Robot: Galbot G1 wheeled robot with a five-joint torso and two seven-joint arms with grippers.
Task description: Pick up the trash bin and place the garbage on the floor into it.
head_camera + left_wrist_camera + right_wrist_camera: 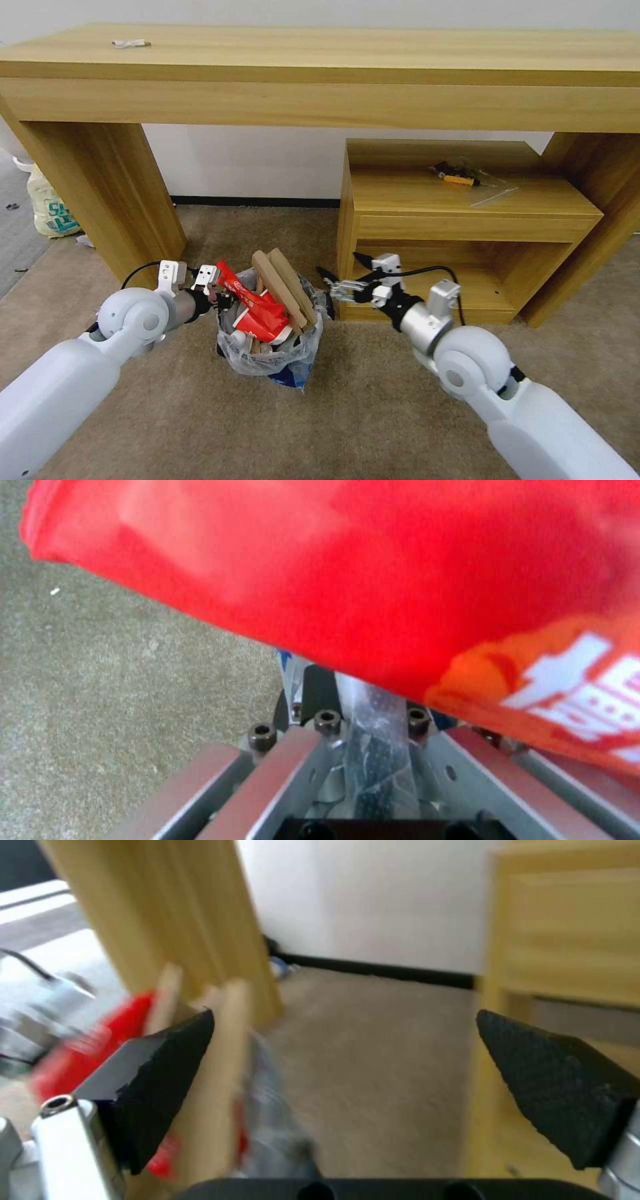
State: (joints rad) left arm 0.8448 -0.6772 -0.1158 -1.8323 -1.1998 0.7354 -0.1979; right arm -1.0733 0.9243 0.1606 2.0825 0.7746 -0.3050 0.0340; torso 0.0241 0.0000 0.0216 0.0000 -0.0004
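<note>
The trash bin [270, 343] stands on the beige floor [373, 413] at about 6 o'clock from the middle of the head view, in front of the gap under the long wooden desk [320, 67] and just left of the low wooden shelf unit [467, 220]. It is heaped full: a red wrapper [257, 307] drapes over its 10 o'clock side and two cardboard strips [287, 287] lean up out of it toward 12 o'clock. The left gripper [219, 297] sits at the bin's 9 o'clock rim, its jaws closed on the crinkly bag lining and bin rim, as the left wrist view shows beneath the red wrapper [373, 580]. The right gripper [337, 283] hovers at the bin's 2 o'clock, jaws spread wide and holding nothing, black fingertips [560, 1090] apart over carpet.
</note>
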